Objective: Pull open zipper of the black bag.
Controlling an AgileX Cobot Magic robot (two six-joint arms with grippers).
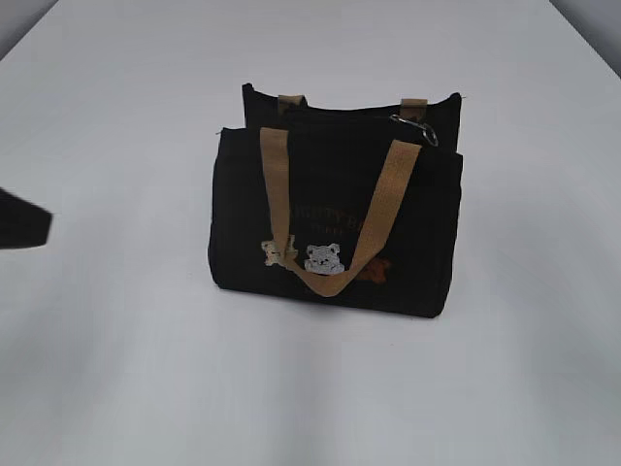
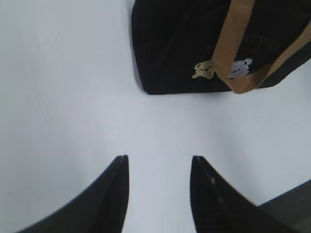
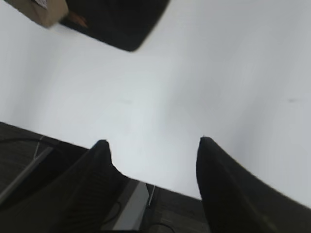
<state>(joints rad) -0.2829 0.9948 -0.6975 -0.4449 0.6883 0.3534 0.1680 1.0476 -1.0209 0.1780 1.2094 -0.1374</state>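
Black bag [image 1: 335,228] stands upright mid-counter [image 1: 116,369], zipper [image 1: 412,124] along its top running left-right with ring pull at right end; both tools spread empty, left tool [image 2: 158,167] nearer, right tool [image 3: 153,145] well back.

I see the black bag [image 1: 335,218] standing upright on the table [image 1: 146,369], near its middle. The zipper [image 1: 412,124] lies along the top of the bag, with its ring pull at the bag's right end. The left gripper [image 2: 158,167] hovers over the table, well apart from the bag's left side. The right gripper [image 3: 153,145] is near the table edge, far from the bag.
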